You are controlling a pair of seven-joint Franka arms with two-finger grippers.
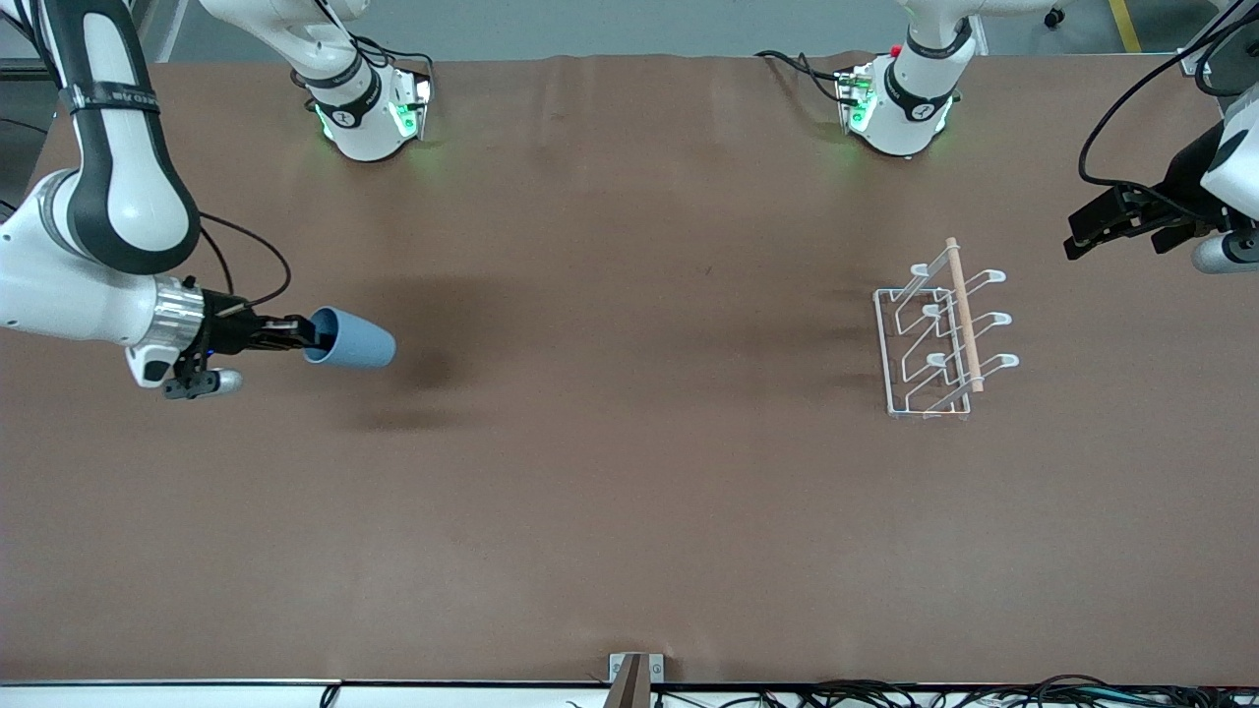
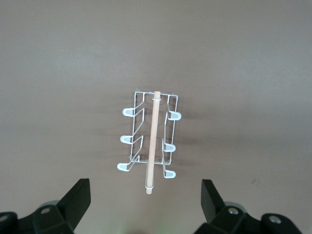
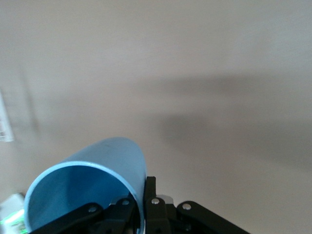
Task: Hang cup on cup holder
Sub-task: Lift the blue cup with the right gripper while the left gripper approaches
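Note:
The light-blue cup lies sideways in the air over the right arm's end of the table. My right gripper is shut on its rim, one finger inside the cup and one outside. The right wrist view shows the cup's open mouth and the gripper pinching its wall. The white wire cup holder with its wooden rod stands on the table toward the left arm's end. My left gripper is open and empty, in the air beside the holder near the table's end. The left wrist view shows the holder ahead of the gripper.
The brown table carries only the holder. The two arm bases stand along the edge farthest from the front camera. A small bracket and cables sit at the nearest edge.

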